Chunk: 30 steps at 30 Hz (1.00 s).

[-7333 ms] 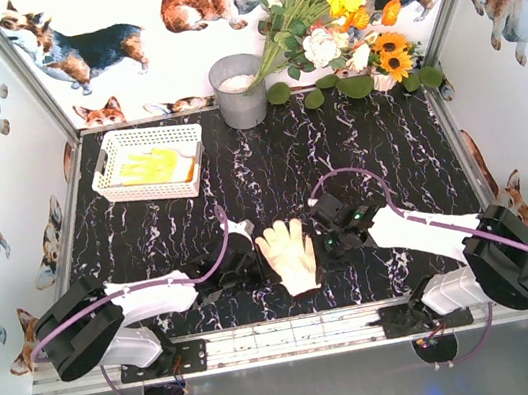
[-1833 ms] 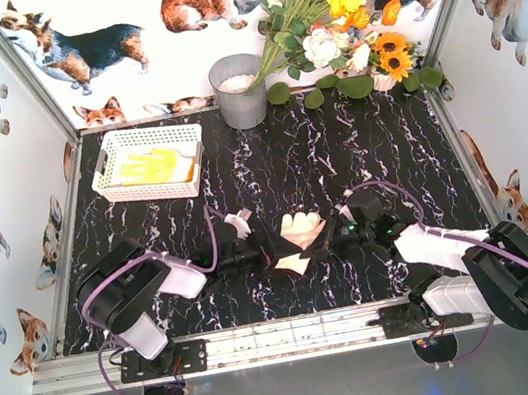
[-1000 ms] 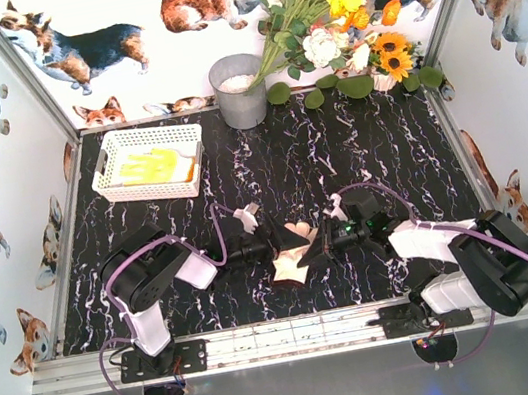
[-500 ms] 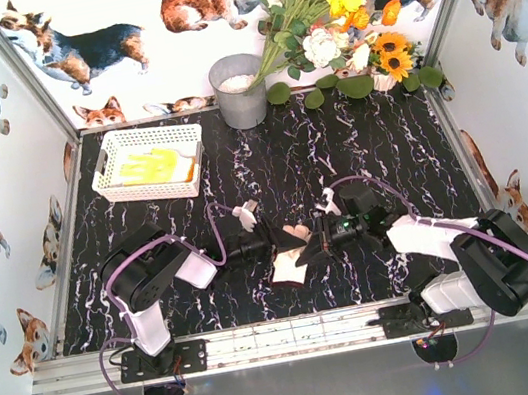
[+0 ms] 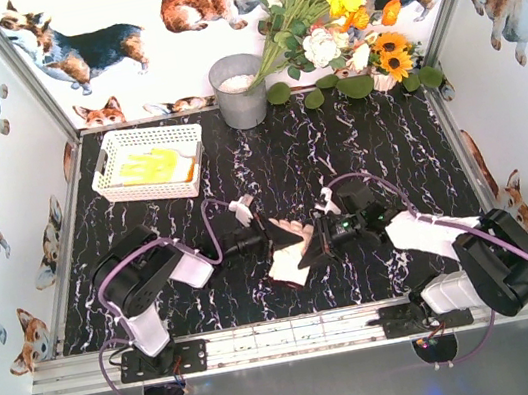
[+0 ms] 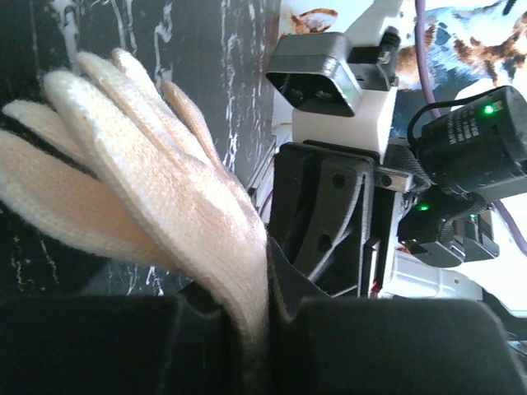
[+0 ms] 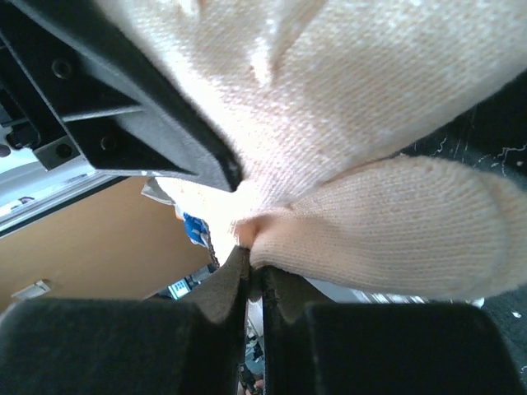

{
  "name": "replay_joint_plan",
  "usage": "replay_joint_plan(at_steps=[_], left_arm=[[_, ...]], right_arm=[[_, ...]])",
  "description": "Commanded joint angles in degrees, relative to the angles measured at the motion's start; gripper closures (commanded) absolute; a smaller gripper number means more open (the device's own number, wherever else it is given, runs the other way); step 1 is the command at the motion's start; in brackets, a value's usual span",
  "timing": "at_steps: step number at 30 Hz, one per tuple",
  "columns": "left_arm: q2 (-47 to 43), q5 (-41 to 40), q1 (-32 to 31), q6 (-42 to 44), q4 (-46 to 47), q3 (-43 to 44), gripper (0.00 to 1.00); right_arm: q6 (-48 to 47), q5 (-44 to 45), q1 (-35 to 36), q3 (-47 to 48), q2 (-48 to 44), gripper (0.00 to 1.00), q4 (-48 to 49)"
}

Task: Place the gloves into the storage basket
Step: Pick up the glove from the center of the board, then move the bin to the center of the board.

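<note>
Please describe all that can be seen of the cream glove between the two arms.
The cream glove is knitted fabric, soft and crumpled, with its fingers fanned out. It hangs near the front middle of the black marbled table. The left claw pinches one side and the right claw the other, both shut on the cloth. Whether it touches the table is unclear.
</note>
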Motion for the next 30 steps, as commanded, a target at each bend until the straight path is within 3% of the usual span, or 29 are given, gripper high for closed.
replay_joint_plan(at_steps=[1,2,6,10,17,30], left_arm=[[-3.9,-2.3,1.1,1.2,2.4,0.2,1.00],[-4.7,-3.3,1.1,2.0,1.6,0.2,1.00],[-8.0,-8.0,1.6,6.3,-3.1,0.4,1.00],[-11.8,-12.5,2.7,9.6,-6.9,0.9,1.00],[-14.7,-18.5,4.9,13.9,-8.7,2.5,1.00],[-18.2,-37.0,15.6,30.2,-20.4,14.8,1.00]], right_arm=[[-2.2,1.2,0.0,3.3,-2.3,1.00,-2.7],[-2.5,2.0,0.0,3.7,-2.8,0.96,-3.3],[-3.6,5.9,-0.4,5.3,-5.6,0.55,-6.9],[-4.8,8.7,-2.5,6.8,-8.4,0.32,-10.6],[-9.4,15.1,-6.1,10.8,-13.9,0.26,-18.3],[-8.5,20.2,-7.4,8.3,-19.6,0.25,-16.7]])
